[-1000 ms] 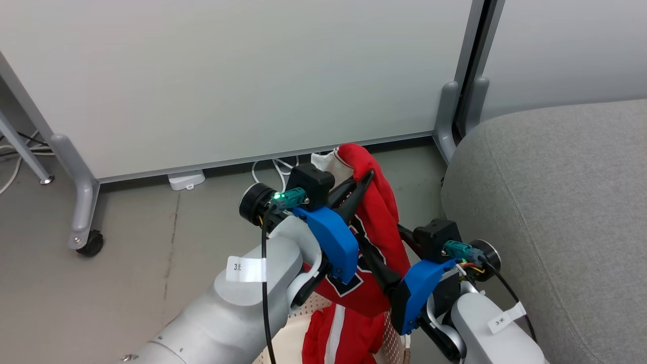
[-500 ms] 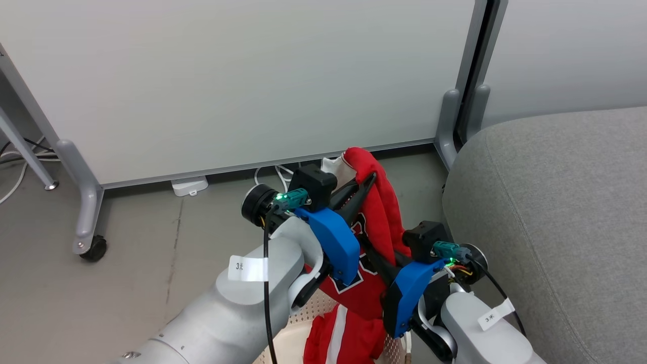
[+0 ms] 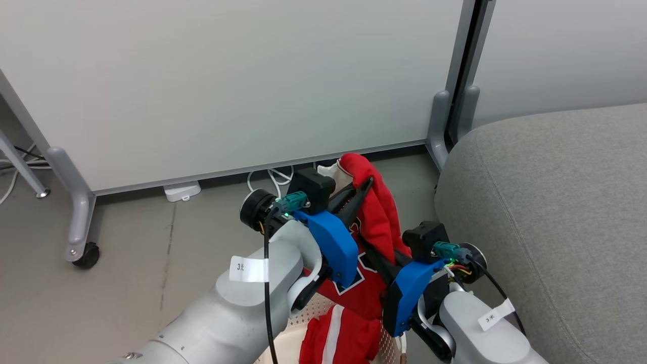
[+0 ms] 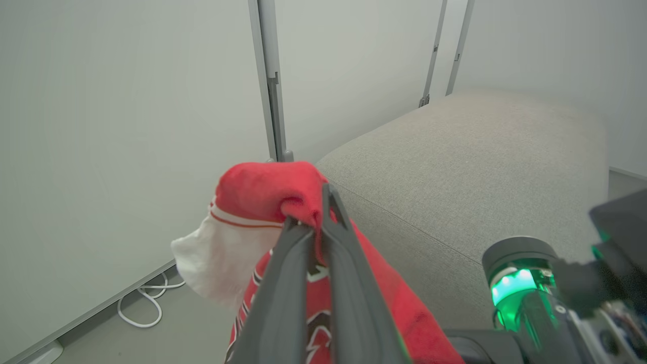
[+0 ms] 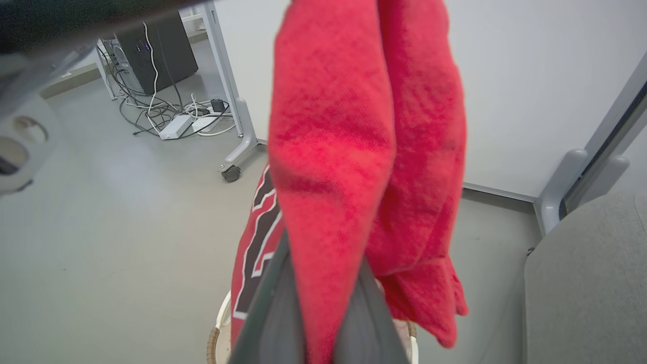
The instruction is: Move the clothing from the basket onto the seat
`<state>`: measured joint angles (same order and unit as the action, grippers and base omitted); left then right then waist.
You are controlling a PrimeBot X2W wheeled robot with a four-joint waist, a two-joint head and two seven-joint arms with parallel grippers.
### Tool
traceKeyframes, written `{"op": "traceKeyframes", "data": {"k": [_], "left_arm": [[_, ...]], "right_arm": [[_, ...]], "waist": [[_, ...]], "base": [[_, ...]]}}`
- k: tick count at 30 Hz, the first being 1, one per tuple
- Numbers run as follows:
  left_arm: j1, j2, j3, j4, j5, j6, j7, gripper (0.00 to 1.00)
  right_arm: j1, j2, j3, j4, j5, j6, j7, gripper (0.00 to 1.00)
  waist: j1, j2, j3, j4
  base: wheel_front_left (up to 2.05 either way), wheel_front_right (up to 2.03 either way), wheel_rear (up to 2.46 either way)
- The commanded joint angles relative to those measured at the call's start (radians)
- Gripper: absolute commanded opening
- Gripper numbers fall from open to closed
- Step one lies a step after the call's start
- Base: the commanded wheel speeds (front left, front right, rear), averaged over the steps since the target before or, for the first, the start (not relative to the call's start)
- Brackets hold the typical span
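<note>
Two grippers are sharing one load, the red jersey [image 3: 380, 217].

Left gripper [image 3: 365, 183] is pinching the jersey's top fold. Its jaws are closed down to the thickness of the cloth, and a flap of white fabric [image 4: 217, 258] is spilling out beside the pinch.

Right gripper [image 3: 373, 250] is clamping the same garment lower down. In the right wrist view, a thick red fold is sitting wedged between its two fingers, so the jaws are standing only as far apart as the bunched knit allows.

The jersey's long axis is running near vertical, from the left pinch down past the right gripper, with the black-and-white numerals showing between the two arms. Its lower end is hanging over the basket [image 3: 316, 309]. I cannot tell whether the hem is touching what is inside. A second red garment with a white stripe [image 3: 336, 338] is lying in the basket, not yet picked.

Key relation: the seat [image 3: 546, 202] is lying to the robot's right of both grippers. Its rounded corner is near the right gripper but apart from the cloth, so the right arm is the nearer one.

Judgement: the coming move is calling for the left gripper to let go while the right one keeps hold. Because the load is hanging long and limp, the tail is likely needing height later to clear the cushion edge rather than drag against its side.
</note>
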<state>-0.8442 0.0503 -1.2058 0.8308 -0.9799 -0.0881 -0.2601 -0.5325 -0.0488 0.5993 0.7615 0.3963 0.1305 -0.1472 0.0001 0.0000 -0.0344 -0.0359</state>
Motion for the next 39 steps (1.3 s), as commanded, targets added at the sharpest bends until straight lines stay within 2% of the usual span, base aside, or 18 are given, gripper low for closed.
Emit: {"op": "traceKeyframes", "data": {"k": [1, 5, 6, 7, 10, 13, 22, 23, 25, 26, 30, 35, 39], "left_arm": [[-0.016, 0.0, -0.003, 0.002, -0.007, 0.005, -0.006, 0.0], [-0.02, 0.0, -0.008, 0.005, -0.014, 0.008, -0.006, 0.0], [-0.022, 0.0, -0.008, 0.005, -0.013, 0.011, -0.006, 0.28], [-0.023, 0.0, -0.008, 0.005, -0.013, 0.015, -0.006, 0.99], [-0.026, 0.0, 0.013, -0.001, -0.002, 0.029, -0.007, 1.0], [0.0, 0.003, 0.04, -0.011, 0.025, 0.025, -0.006, 1.0], [0.165, 0.08, 0.194, -0.16, 0.171, 0.028, -0.006, 1.0], [0.222, 0.099, 0.244, -0.212, 0.211, 0.031, -0.006, 1.0], [0.247, 0.108, 0.266, -0.235, 0.237, 0.031, -0.006, 1.0], [0.302, 0.124, 0.317, -0.281, 0.279, 0.032, -0.006, 1.0], [0.4, 0.146, 0.41, -0.367, 0.372, 0.019, -0.006, 1.0], [0.532, 0.152, 0.54, -0.459, 0.466, 0.009, -0.006, 1.0], [0.593, 0.147, 0.595, -0.48, 0.51, -0.001, -0.005, 1.0]], "right_arm": [[-0.023, -0.003, 0.003, 0.007, 0.002, 0.0, -0.008, 0.0], [-0.024, -0.003, 0.006, 0.015, 0.003, 0.0, -0.014, 0.0], [-0.025, -0.003, 0.006, 0.017, 0.003, 0.0, -0.016, 0.0], [-0.027, -0.003, 0.006, 0.018, 0.003, 0.0, -0.017, 0.0], [-0.029, -0.003, 0.005, 0.021, 0.003, 0.0, -0.022, 0.0], [-0.033, -0.003, 0.002, 0.022, 0.0, 0.0, -0.024, 0.0], [-0.042, -0.003, -0.028, 0.021, -0.019, 0.0, -0.043, 0.0], [-0.044, -0.003, -0.044, 0.023, -0.027, 0.0, -0.047, 0.0], [-0.045, -0.003, -0.05, 0.023, -0.03, 0.0, -0.05, 0.0], [-0.044, -0.003, -0.059, 0.012, -0.035, 0.0, -0.055, 0.0], [-0.044, -0.003, -0.077, 0.0, -0.049, 0.0, -0.058, 0.0], [-0.041, -0.003, -0.091, -0.02, -0.061, 0.0, -0.056, 0.0], [-0.034, -0.003, -0.101, -0.029, -0.067, 0.0, -0.053, 0.0]], "waist": [[-0.0001, 0.0, 0.001, -0.001], [-0.0001, 0.0, 0.004, -0.002], [-0.0001, 0.0, 0.005, -0.002], [-0.0001, 0.0, 0.006, -0.001], [-0.0001, 0.0, 0.009, 0.0], [-0.0001, 0.0, 0.014, 0.001], [-0.0001, 0.0, 0.027, 0.009], [-0.0001, 0.0, 0.031, 0.015], [-0.0001, 0.0, 0.033, 0.018], [-0.0001, 0.0, 0.035, 0.023], [-0.0001, 0.0, 0.039, 0.029], [-0.0001, 0.0, 0.042, 0.029], [-0.0001, 0.0, 0.044, 0.03]], "base": [[0.0, 0.0, 0.0], [0.0, 0.0, 0.0], [0.0, 0.0, 0.0], [0.0, 0.0, 0.0], [0.0, 0.0, 0.0], [0.0, 0.0, 0.0], [0.0, 0.0, 0.0], [0.0, 0.0, 0.0], [0.0, 0.0, 0.0], [0.0, 0.0, 0.0], [0.0, 0.0, 0.0], [0.0, 0.0, 0.0], [0.0, 0.0, 0.0]]}}
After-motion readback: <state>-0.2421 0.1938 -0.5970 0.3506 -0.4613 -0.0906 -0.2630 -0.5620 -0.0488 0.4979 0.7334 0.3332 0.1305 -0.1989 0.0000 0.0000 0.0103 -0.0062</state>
